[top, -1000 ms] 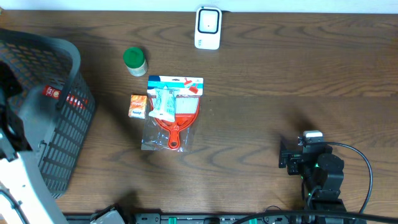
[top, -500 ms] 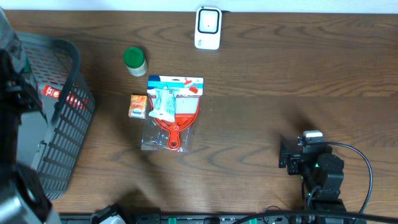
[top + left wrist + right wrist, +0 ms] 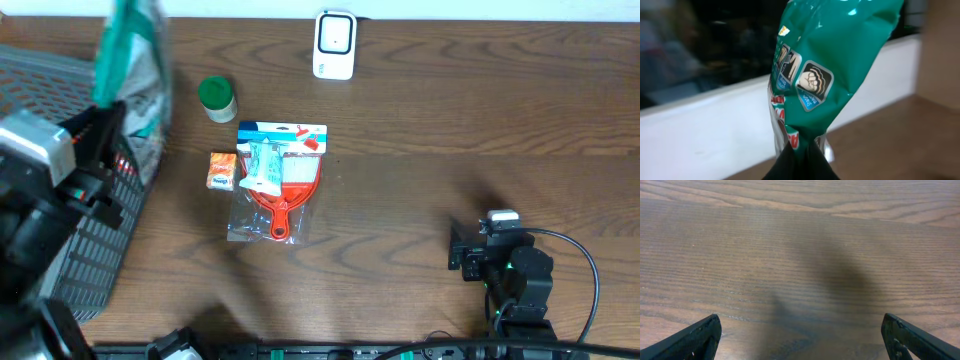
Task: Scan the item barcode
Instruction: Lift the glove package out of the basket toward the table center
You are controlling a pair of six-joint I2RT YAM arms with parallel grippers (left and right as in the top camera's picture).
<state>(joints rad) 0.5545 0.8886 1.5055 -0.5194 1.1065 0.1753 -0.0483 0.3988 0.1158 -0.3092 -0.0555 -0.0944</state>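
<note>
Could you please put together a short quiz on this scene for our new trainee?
1. True or false: the left pincer is shut on the crinkled green foil bag.
2. The right pincer is: A) open and empty B) shut on the bag C) out of view.
3. What colour is the lid of the small round jar on the brown wooden table?
Key: 1 true; 2 A; 3 green.

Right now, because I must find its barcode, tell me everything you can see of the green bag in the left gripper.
The green bag is glossy, crinkled plastic film, teal with printed badges, one showing a fist, and red-and-white lettering lower down. The left gripper pinches its gathered end, jaws shut. It is held over the edge of the grey basket, touching nothing else visible. No barcode shows.
</note>
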